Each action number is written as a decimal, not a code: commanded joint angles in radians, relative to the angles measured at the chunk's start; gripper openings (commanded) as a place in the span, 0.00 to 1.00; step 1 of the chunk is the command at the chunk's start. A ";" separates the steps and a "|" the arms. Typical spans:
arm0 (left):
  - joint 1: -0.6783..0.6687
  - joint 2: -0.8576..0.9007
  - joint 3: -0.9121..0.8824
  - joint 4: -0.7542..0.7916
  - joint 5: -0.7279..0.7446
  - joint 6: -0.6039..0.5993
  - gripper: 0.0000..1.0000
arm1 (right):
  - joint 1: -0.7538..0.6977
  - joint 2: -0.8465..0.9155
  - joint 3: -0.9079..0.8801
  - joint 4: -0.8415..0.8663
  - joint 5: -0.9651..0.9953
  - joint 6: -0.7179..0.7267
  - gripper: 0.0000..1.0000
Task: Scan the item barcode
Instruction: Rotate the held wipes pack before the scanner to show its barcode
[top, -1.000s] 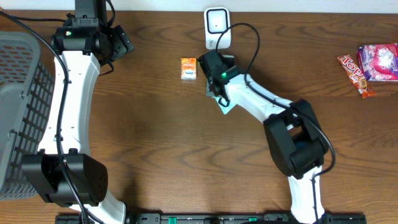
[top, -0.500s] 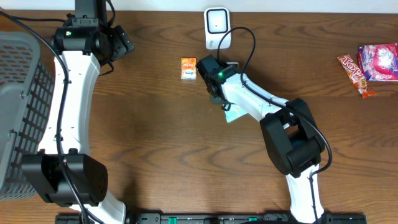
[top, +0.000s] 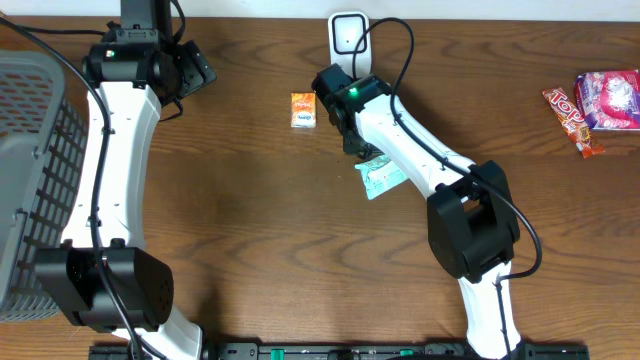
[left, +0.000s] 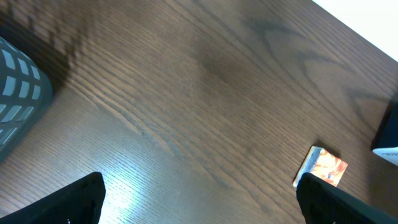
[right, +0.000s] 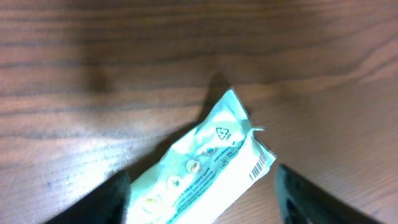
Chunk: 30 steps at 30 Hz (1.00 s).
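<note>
One second ago the pale green plastic packet (top: 381, 178) sits tucked under the right gripper (top: 356, 143), close to the small white scanner (top: 348, 40), and seems to be in its grip. Now the packet lies flat on the brown wooden counter (top: 250, 220), a bit further from the scanner and toward the robot. The right gripper has let go. Its two fingers stand wide apart, and in the right wrist view they show as dark shapes on each side of the packet without touching it. The arm has also moved back up toward the scanner.

One black barcode (right: 261, 165) shows on the packet's edge, and it faces up at the camera, not toward the scanner.

What this means is a guess. The packet may have been put down after a scan, or it may have slipped out. If the scan is not done yet, the gripper has to pick the packet up again and turn the barcode to the scanner.

Nothing has changed for the left gripper (left: 199, 208). It hangs wide open and empty over bare wood, near the grey plastic basket (top: 30, 150). The small orange packet (top: 303, 109) has not moved.
</note>
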 joint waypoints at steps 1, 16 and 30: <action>0.000 0.003 -0.002 0.001 -0.017 0.005 0.98 | 0.001 -0.002 -0.026 -0.003 -0.135 0.035 0.88; 0.000 0.003 -0.002 0.001 -0.017 0.005 0.98 | -0.003 -0.001 -0.225 0.089 -0.044 0.318 0.60; 0.000 0.003 -0.002 0.000 -0.017 0.005 0.98 | -0.003 0.000 -0.278 0.121 -0.077 0.255 0.01</action>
